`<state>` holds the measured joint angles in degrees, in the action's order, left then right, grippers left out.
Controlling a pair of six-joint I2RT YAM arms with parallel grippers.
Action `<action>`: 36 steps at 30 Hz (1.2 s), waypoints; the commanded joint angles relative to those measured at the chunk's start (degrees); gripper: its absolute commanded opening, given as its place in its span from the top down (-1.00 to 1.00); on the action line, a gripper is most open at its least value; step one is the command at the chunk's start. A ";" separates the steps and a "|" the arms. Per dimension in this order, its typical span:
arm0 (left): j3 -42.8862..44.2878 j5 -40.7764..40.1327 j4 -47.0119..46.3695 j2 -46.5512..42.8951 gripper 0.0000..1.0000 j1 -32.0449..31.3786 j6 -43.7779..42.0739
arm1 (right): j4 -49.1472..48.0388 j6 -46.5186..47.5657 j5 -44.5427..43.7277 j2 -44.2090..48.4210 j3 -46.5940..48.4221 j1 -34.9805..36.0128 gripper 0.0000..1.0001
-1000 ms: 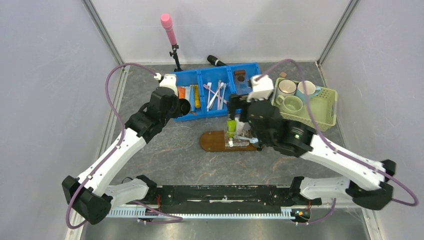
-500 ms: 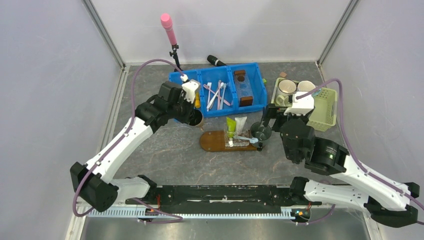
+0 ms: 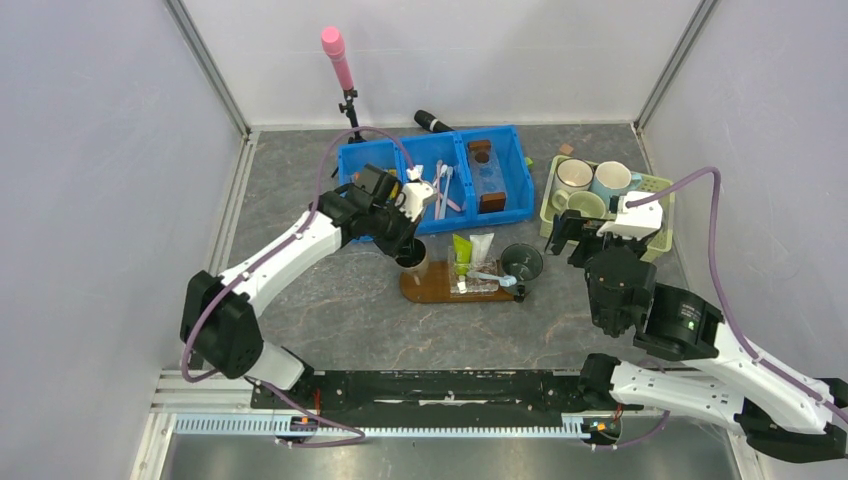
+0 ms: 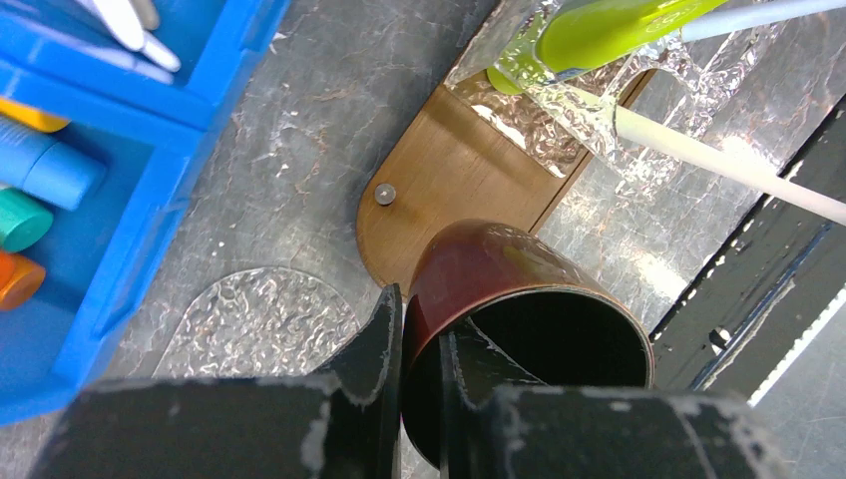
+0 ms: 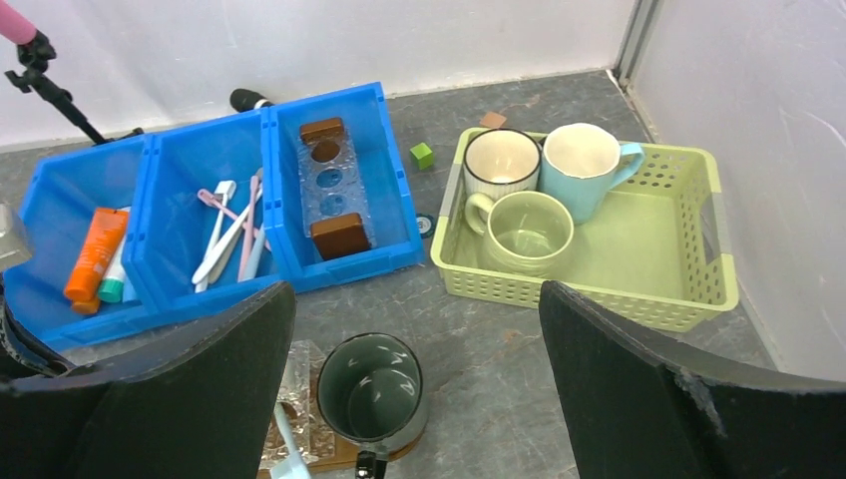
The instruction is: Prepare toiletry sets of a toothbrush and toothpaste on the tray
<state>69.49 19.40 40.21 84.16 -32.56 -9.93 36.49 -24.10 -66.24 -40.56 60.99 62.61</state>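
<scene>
While the tray [image 3: 432, 284] at the centre of the top view keeps the same load as a second ago, with the green toothpaste [image 3: 462, 248] and the white tube [image 3: 481, 245] at its far edge and the light blue toothbrush [image 3: 490, 277] leaning in a clear plastic holder, both arms around it have moved. The left hand [image 4: 419, 309] is pinched narrow on the rim of a brown cup [image 4: 499, 279], one finger inside and one outside, and has swung from the blue bin [image 3: 440, 185] to the tray's left end. The right hand [image 5: 414, 314], jaws wide and empty, has pulled back toward the pale green basket [image 3: 650, 215] at the right, leaving a dark green mug [image 3: 522, 262] at the tray's right end. I judge that one set is laid out and a cup is being added beside it. Whether the cup touches the wood cannot be told. The toothbrush's head sticks out of the holder toward the dark green mug, and the right wrist view cuts the tray off at its lower edge.
</scene>
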 commanded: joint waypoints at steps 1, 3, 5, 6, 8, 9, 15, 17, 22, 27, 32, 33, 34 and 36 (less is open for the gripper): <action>2.95 -1.85 -4.46 1.88 0.96 -3.29 -3.22 | 0.40 0.95 -4.34 0.30 -0.56 -0.03 -0.96; 2.99 -2.40 -5.32 3.27 0.96 -4.05 -3.54 | 0.41 1.18 -5.22 0.37 -0.65 -0.03 -0.96; 3.13 -3.76 -5.78 4.67 0.96 -5.29 -3.79 | 0.42 1.49 -6.30 0.55 -0.66 -0.03 -0.96; 3.28 -4.38 -5.94 5.43 0.96 -5.81 -4.16 | 0.41 1.93 -6.72 0.50 -0.58 -0.03 -0.96; 3.60 -5.38 -6.07 6.88 0.96 -7.01 -4.60 | 0.34 2.61 -7.49 0.56 -0.53 -0.04 -0.96; 3.55 -5.84 -6.34 7.42 0.96 -7.39 -4.72 | 0.06 3.15 -7.86 0.44 -0.53 -0.01 -0.96; 2.79 -7.29 -8.25 9.58 0.96 -8.18 -5.04 | -2.61 7.06 -8.19 -0.44 -0.72 -0.03 -0.96; 2.12 -7.91 -9.44 9.63 0.96 -8.23 -5.33 | -3.35 7.81 -8.07 -0.82 -0.99 -0.03 -0.96; 1.78 -7.37 -10.75 10.95 0.95 -8.23 -5.68 | -3.93 7.91 -8.01 -1.19 -1.53 -0.03 -0.96; 1.44 -5.76 -11.16 11.88 0.91 -8.23 -5.70 | -4.14 7.40 -8.68 -0.58 -1.94 -0.03 -0.96; 1.16 -5.42 -11.20 12.50 0.84 -8.23 -5.94 | -4.16 7.60 -8.63 -0.67 -2.07 -0.05 -0.96; 1.17 -5.27 -11.19 12.62 0.84 -8.23 -5.93 | -4.12 7.64 -8.53 -0.75 -2.09 -0.03 -0.96; 1.24 -5.17 -11.20 12.65 0.82 -8.23 -5.91 | -4.15 7.58 -8.51 -0.90 -1.94 -0.03 -0.96; 1.26 -4.94 -11.29 12.79 0.74 -8.22 -5.90 | -4.14 7.65 -8.47 -1.04 -1.93 -0.03 -0.96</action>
<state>70.30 12.45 31.79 96.97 -40.60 -13.39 33.89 -16.64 -73.17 -41.63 59.11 62.61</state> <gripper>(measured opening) 0.151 0.979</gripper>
